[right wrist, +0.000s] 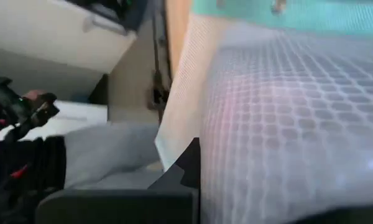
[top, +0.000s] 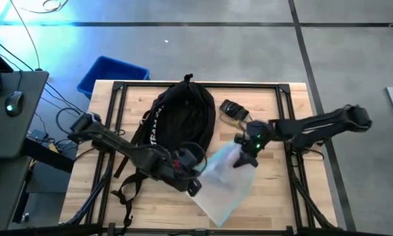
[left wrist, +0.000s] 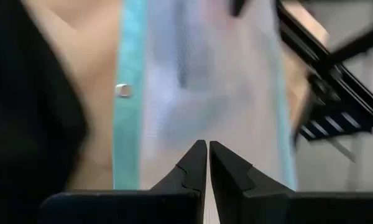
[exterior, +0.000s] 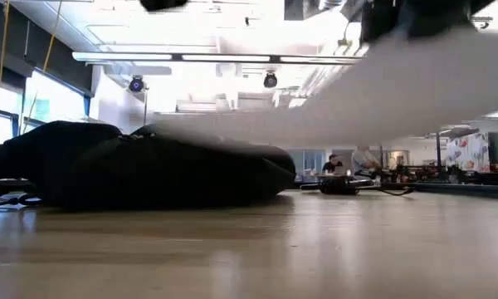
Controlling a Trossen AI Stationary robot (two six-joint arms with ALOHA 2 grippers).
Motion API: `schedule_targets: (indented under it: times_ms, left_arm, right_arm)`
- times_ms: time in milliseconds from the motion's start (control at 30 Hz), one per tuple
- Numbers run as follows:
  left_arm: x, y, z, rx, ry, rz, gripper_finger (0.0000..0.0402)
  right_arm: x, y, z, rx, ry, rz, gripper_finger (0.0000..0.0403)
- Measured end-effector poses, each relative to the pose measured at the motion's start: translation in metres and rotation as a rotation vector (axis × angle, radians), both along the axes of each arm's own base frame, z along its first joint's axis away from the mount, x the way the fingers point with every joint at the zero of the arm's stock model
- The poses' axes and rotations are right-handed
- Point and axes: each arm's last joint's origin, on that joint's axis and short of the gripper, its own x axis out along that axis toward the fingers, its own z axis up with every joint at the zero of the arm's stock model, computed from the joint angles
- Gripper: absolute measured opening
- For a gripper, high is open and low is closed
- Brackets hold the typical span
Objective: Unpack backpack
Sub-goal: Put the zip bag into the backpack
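- Wooden counter (top: 281, 196) carries it all, with a blue bin (top: 111, 73) on the floor off its far left corner.
- Right jaws are pressed together at the pouch's (top: 226, 183) near-backpack end. Mesh fills the right wrist view, so I judge they pinch the fabric, though the bite itself is not clearly shown.
- Left jaws are pressed together too, at the pouch's left edge by its teal trim. Nothing shows between them.
- The pouch is pale, see-through mesh. It spreads from the right jaws towards the counter's front edge, and the low view shows it hanging clear of the wood on one side.
- The backpack (top: 180, 118) lies just beside the pouch at mid-counter, its mouth towards the jaws and its straps trailing to the left.
- A small dark item (top: 232, 110) sits on the counter just right of the backpack.
- Risks:
  - Thin mesh held at one spot can slip out if the pouch has weight in it.
  - The right arm (top: 314, 124) and left arm (top: 131, 154) are near each other, so a careless swing could knock them together.
  - A trailing pouch corner may snag a strap or the backpack's mouth and drag it.
  - The pouch's front end lies near the counter's front edge, so a drop there could send it to the floor.
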Motion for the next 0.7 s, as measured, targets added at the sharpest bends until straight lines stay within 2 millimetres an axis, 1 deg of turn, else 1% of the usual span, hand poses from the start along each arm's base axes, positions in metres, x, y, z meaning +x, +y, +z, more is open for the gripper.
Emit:
schedule_targets:
  times_ms: [100,200,267,367,433,500,633,700]
  left_arm:
    - [-0.014,0.009,0.038,0.087,-0.053,0.064,0.0000]
    - [-0.032,0.019,0.075,0.179,-0.124,0.088,0.0000]
    - [-0.043,0.026,0.093,0.244,-0.163,0.096,0.0000]
    - [-0.058,0.035,0.108,0.299,-0.192,0.104,0.0000]
    - [-0.070,0.042,0.117,0.329,-0.199,0.126,0.0000]
    - [-0.080,0.046,0.120,0.346,-0.187,0.143,0.0000]
    - [-0.095,0.055,0.115,0.347,-0.089,0.191,0.0000]
    - [-0.103,0.058,0.110,0.348,-0.032,0.221,0.0000]
  right_arm:
    - [0.003,-0.012,0.037,-0.072,-0.115,-0.065,0.0000]
    - [0.015,-0.031,0.071,-0.174,-0.187,-0.147,0.0000]
    - [0.024,-0.049,0.086,-0.280,-0.175,-0.207,0.0000]
    - [0.040,-0.083,0.105,-0.457,-0.113,-0.290,0.0000]
    - [0.054,-0.106,0.112,-0.544,-0.074,-0.290,0.0000]
    - [0.070,-0.129,0.117,-0.598,-0.041,-0.274,0.0000]
    - [0.106,-0.170,0.105,-0.615,0.087,-0.170,0.0000]
    - [0.125,-0.182,0.097,-0.625,0.131,-0.112,0.0000]
